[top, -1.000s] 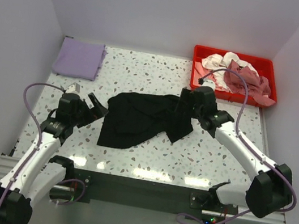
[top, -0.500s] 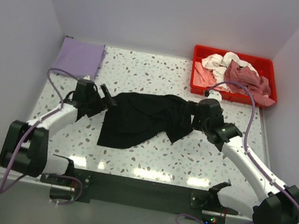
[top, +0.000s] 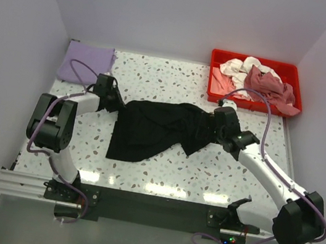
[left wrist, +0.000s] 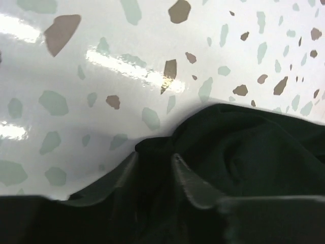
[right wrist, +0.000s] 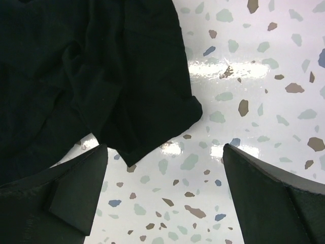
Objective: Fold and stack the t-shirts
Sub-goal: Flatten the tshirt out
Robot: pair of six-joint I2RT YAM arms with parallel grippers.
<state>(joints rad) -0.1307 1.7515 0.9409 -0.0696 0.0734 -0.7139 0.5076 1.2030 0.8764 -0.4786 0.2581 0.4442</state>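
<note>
The black t-shirt (top: 158,130) lies crumpled on the middle of the speckled table. My left gripper (top: 115,103) is at its upper left corner. In the left wrist view the left gripper (left wrist: 155,160) has its jaws drawn close together, with a fold of the black t-shirt (left wrist: 244,152) pinched between them. My right gripper (top: 215,126) hovers over the shirt's right edge. It stands open (right wrist: 165,168), and the black t-shirt's sleeve corner (right wrist: 127,101) lies just beyond its fingertips, apart from them. A folded lavender t-shirt (top: 86,63) sits at the back left.
A red tray (top: 285,65) at the back right holds a heap of white (top: 235,66), pale pink (top: 219,78) and dusty-rose (top: 269,86) shirts. Walls close in the table on the left, back and right.
The left arm swung forward and right to the black shirt's upper left corner, and its jaws closed on the cloth. The right gripper drifted slightly along the shirt's right edge and stayed open.
</note>
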